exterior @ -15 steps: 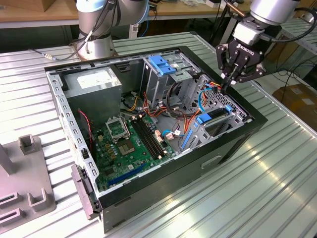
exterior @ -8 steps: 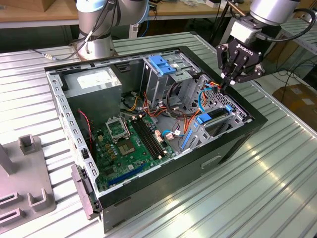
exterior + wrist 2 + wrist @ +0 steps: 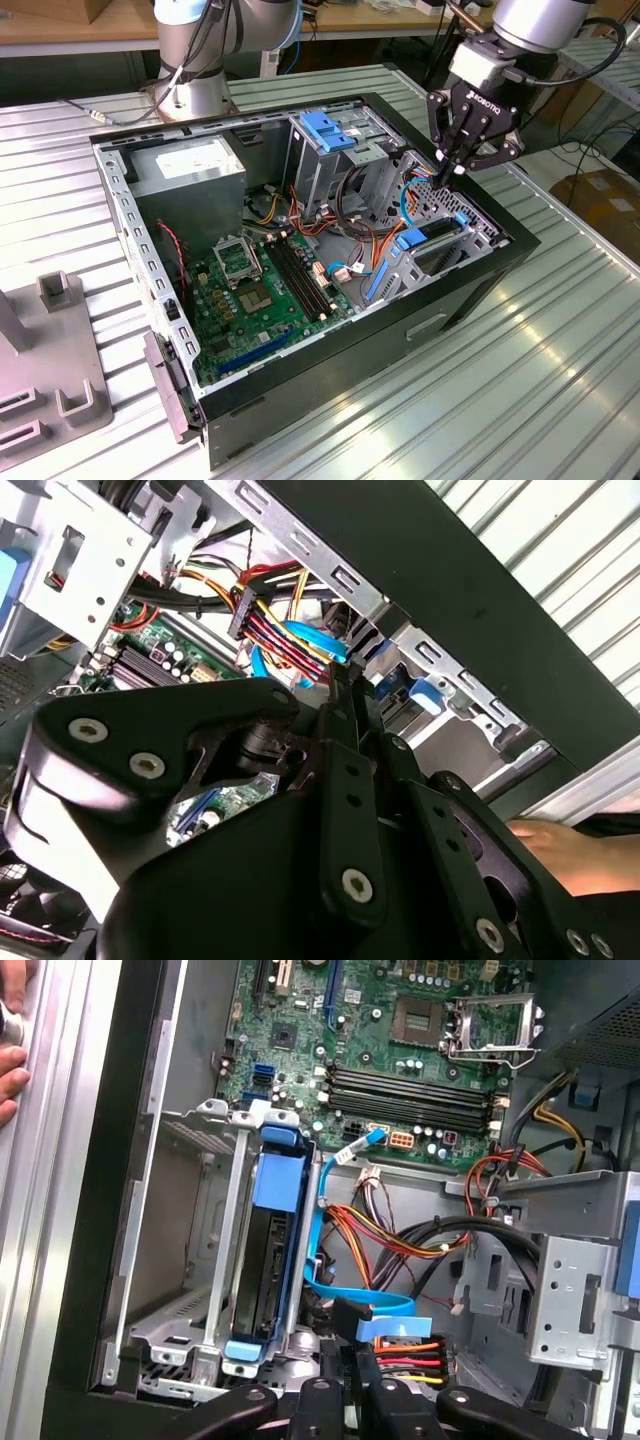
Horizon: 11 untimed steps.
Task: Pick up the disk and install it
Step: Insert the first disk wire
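Observation:
The disk (image 3: 262,1280) stands on edge inside the drive bay at the corner of the open computer case (image 3: 470,290), its light-blue rail frame (image 3: 275,1175) along the upper edge. In the exterior view the blue rail (image 3: 412,239) shows in the bay on the exterior view's right. My gripper (image 3: 452,178) hangs just above that bay, at its cable end. Its black fingers (image 3: 343,695) are closed on something thin, most likely a cable plug. In the first wrist view the gripper (image 3: 345,1360) sits next to blue and red-black cable plugs (image 3: 400,1335).
An upright metal cage with a blue top (image 3: 330,130), a grey power-supply box (image 3: 190,165) and the green motherboard (image 3: 260,290) fill the case. Cable bundles (image 3: 360,230) run beside the bay. A person's hand (image 3: 10,1060) rests outside the case wall. A grey fixture (image 3: 50,370) stands on the exterior view's left.

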Each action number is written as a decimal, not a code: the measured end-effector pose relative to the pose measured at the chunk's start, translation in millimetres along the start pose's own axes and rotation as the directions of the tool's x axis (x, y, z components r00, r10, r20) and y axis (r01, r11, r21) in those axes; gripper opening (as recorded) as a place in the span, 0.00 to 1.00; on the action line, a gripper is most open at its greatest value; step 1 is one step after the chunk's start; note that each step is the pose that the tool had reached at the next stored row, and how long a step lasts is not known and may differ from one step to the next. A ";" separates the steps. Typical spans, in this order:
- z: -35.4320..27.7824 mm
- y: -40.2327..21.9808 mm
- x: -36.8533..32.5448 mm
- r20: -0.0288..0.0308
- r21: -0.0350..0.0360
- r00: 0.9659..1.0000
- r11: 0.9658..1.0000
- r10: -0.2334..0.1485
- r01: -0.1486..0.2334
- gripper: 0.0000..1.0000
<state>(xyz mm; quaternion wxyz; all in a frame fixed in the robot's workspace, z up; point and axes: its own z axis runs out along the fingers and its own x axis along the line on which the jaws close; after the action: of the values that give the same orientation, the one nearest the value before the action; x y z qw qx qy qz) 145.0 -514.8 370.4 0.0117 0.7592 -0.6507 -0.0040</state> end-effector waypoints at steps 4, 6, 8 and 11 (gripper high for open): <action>0.2 0.3 -0.1 0.000 0.000 0.999 0.999 0.035 -0.035 0.16; 0.6 0.4 0.5 0.001 0.000 0.999 0.999 0.042 -0.042 0.16; 0.6 0.8 2.7 0.001 0.000 0.999 0.999 0.045 -0.045 0.16; 0.6 0.9 3.5 0.001 0.000 0.999 0.999 0.045 -0.045 0.16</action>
<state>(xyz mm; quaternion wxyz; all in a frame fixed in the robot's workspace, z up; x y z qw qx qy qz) 144.7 -518.5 369.9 0.0116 0.7445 -0.6675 -0.0042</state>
